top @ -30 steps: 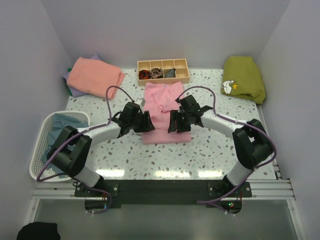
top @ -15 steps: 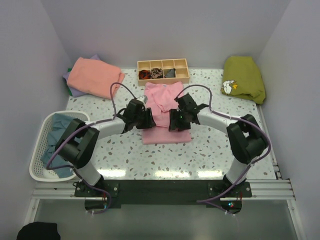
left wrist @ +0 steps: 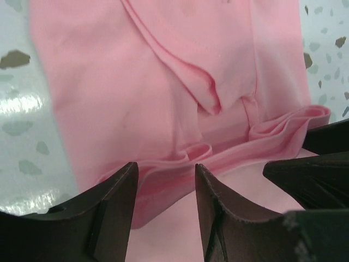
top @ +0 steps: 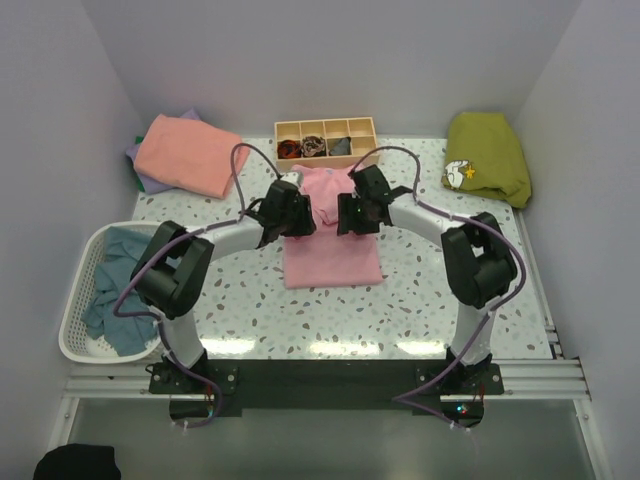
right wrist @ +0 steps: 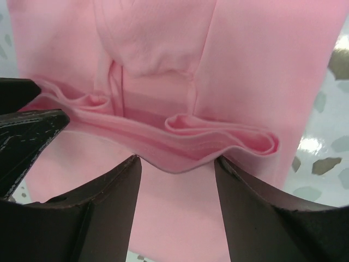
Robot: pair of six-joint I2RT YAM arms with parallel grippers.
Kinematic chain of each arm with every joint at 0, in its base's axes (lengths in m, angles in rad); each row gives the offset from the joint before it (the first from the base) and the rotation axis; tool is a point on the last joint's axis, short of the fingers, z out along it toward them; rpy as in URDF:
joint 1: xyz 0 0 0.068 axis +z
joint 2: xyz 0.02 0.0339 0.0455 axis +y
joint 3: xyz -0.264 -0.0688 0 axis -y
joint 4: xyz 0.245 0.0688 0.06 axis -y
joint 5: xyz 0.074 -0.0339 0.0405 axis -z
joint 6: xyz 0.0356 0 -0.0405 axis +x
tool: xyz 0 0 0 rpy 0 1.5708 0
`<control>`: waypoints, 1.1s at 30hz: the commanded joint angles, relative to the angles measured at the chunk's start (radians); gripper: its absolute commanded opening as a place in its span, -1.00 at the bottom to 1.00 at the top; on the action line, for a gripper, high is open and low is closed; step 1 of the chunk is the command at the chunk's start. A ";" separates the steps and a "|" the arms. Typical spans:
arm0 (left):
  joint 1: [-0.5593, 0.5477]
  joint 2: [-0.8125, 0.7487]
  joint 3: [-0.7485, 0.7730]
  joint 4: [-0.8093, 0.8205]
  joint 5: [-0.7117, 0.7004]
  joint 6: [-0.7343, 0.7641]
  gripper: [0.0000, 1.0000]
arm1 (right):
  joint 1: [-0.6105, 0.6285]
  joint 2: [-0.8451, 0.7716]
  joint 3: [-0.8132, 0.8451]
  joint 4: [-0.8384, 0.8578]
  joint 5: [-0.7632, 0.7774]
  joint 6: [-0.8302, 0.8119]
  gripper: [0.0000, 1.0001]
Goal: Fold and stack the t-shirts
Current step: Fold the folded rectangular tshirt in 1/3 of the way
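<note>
A light pink t-shirt [top: 333,255] lies partly folded at the table's middle, with a bunched fold edge [left wrist: 256,143] [right wrist: 218,136] running across it. Both grippers hover over it side by side. My left gripper [top: 296,216] [left wrist: 166,169] is open, and the fold sits just past its fingertips. My right gripper [top: 354,213] [right wrist: 177,161] is open too, with the fold showing between its fingertips. A folded salmon t-shirt [top: 190,153] rests on a lavender one [top: 141,170] at the back left. A teal-blue t-shirt [top: 112,285] fills the basket.
A white laundry basket [top: 78,290] stands at the left edge. A compartmented wooden tray [top: 327,141] with small dark items sits at the back centre, just beyond the pink shirt. An olive-green garment [top: 487,155] lies at the back right. Walls close in on three sides.
Both grippers have moved away from the arm bases, from over the shirt's middle towards its far fold. Their jaws stay apart.
</note>
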 commanded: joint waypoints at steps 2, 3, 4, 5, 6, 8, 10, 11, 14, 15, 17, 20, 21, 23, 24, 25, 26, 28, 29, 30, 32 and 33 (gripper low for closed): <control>0.013 0.045 0.133 0.014 -0.090 0.076 0.01 | -0.050 0.068 0.133 -0.004 0.031 -0.051 0.21; 0.019 0.053 0.147 0.014 -0.096 0.089 0.01 | -0.055 0.079 0.162 -0.002 0.025 -0.055 0.21; 0.022 0.059 0.172 0.013 -0.107 0.093 0.01 | -0.062 0.088 0.175 0.004 0.017 -0.058 0.22; 0.025 0.063 0.182 0.001 -0.116 0.099 0.01 | -0.076 0.101 0.190 -0.004 0.006 -0.063 0.22; 0.028 0.059 0.192 -0.002 -0.139 0.109 0.01 | -0.081 0.099 0.213 -0.010 0.006 -0.067 0.23; 0.030 0.030 0.190 -0.009 -0.179 0.113 0.01 | -0.093 0.063 0.210 0.008 0.045 -0.080 0.25; 0.032 -0.007 0.157 -0.006 -0.236 0.116 0.02 | -0.119 0.038 0.216 -0.013 0.060 -0.093 0.26; 0.032 -0.051 0.138 -0.007 -0.250 0.116 0.03 | -0.125 0.003 0.209 -0.028 0.066 -0.097 0.27; 0.032 -0.137 0.063 -0.050 -0.288 0.107 0.08 | -0.156 -0.046 0.157 -0.076 0.062 -0.107 0.29; 0.032 -0.157 0.043 -0.065 -0.285 0.093 0.08 | -0.163 -0.080 0.114 -0.091 0.054 -0.109 0.28; 0.032 -0.223 -0.041 -0.073 -0.255 0.082 0.10 | -0.180 -0.112 0.051 -0.099 0.020 -0.110 0.29; 0.032 -0.323 -0.184 -0.052 -0.175 0.047 0.12 | -0.203 -0.198 -0.080 -0.085 -0.069 -0.110 0.29; 0.032 -0.347 -0.221 -0.039 -0.120 0.036 0.13 | -0.208 -0.238 -0.139 -0.082 -0.117 -0.109 0.29; 0.032 -0.412 -0.319 0.009 -0.074 0.019 0.13 | -0.210 -0.281 -0.219 -0.059 -0.165 -0.103 0.29; 0.032 -0.432 -0.351 0.027 -0.029 0.004 0.14 | -0.208 -0.296 -0.241 -0.053 -0.194 -0.101 0.29; 0.032 -0.449 -0.409 0.060 -0.017 -0.001 0.14 | -0.210 -0.325 -0.262 -0.042 -0.231 -0.094 0.29; 0.032 -0.476 -0.435 0.079 0.009 -0.019 0.14 | -0.210 -0.335 -0.296 -0.038 -0.250 -0.089 0.30; 0.030 -0.496 -0.507 0.143 0.074 -0.031 0.15 | -0.210 -0.359 -0.327 -0.025 -0.282 -0.078 0.30; 0.032 -0.507 -0.526 0.158 0.095 -0.050 0.15 | -0.210 -0.363 -0.356 -0.022 -0.290 -0.074 0.30; 0.032 -0.512 -0.541 0.172 0.121 -0.058 0.15 | -0.210 -0.366 -0.371 -0.018 -0.299 -0.070 0.30; 0.030 -0.522 -0.586 0.206 0.138 -0.077 0.14 | -0.210 -0.373 -0.417 0.002 -0.317 -0.054 0.30; 0.030 -0.524 -0.603 0.212 0.153 -0.082 0.15 | -0.210 -0.376 -0.433 0.007 -0.326 -0.048 0.30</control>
